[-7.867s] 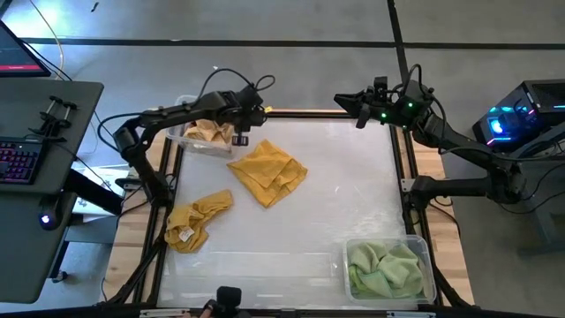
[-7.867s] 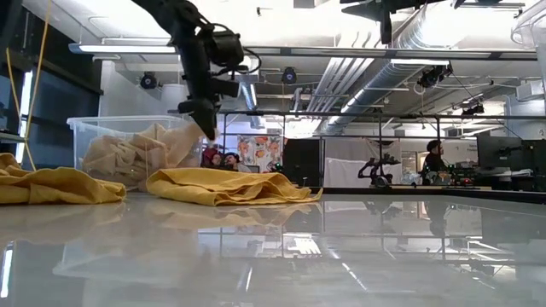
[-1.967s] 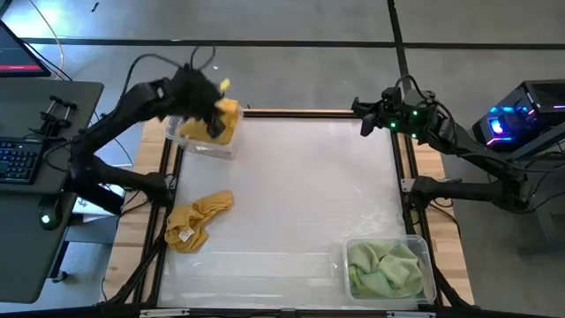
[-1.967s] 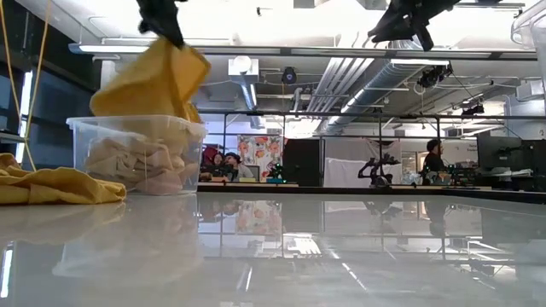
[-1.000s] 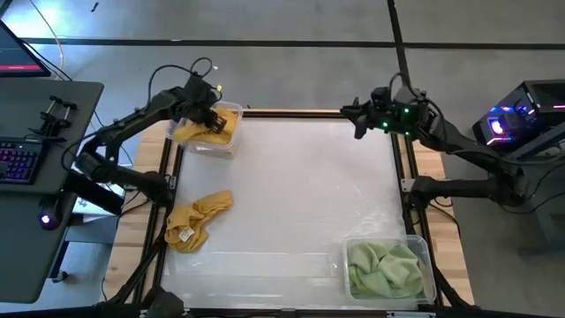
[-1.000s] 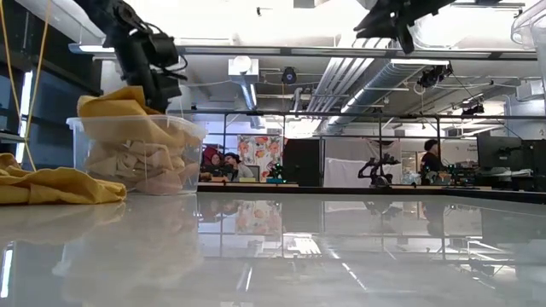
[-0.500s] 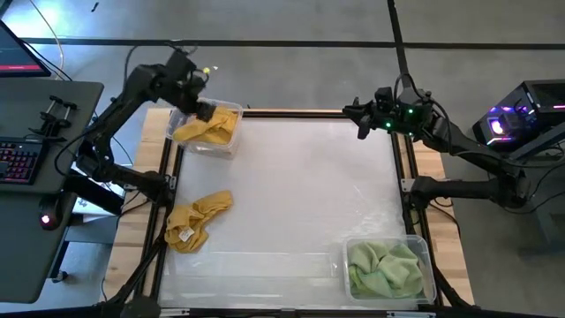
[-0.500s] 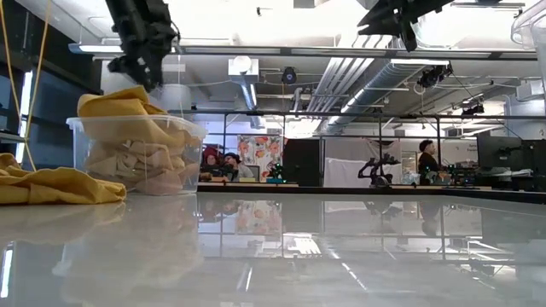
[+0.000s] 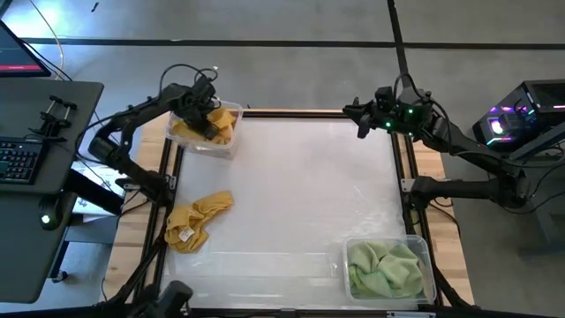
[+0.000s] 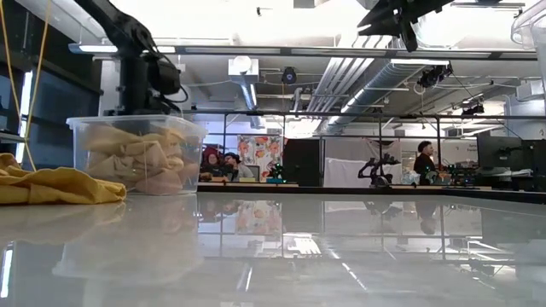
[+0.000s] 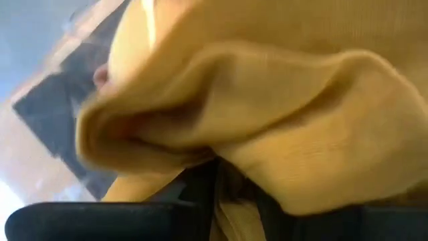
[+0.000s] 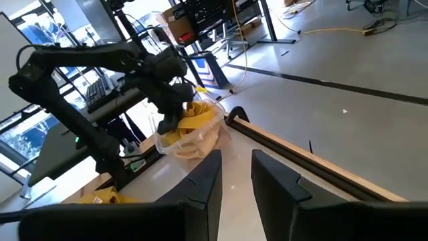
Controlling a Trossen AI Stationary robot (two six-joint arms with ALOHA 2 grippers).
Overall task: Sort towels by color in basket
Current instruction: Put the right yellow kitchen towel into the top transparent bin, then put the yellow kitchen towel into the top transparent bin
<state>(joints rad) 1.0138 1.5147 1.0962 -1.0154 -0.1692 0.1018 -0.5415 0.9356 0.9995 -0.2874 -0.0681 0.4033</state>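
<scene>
A clear bin at the table's far left corner holds several mustard yellow towels; in the low view the pile lies below the rim. My left gripper reaches down into this bin, part open, with yellow cloth filling its wrist view. One more yellow towel lies crumpled on the table near the left edge. My right gripper hovers part open above the far right corner, touching nothing. My left gripper presses with part open fingers down on the top yellow towel of the pile in the bin, coming from above and pointing down. The cloth bulges in folds around the fingertips, and the pile sits flattened inside the bin walls.
A second clear bin at the near right corner holds light green towels. The wide middle of the white table is bare. A desk with a keyboard stands left of the table, and people show in the room beyond.
My left gripper rose off the bin toward the far left, then came back down into it. The yellow towel that stood heaped above the rim is now pushed down below it.
</scene>
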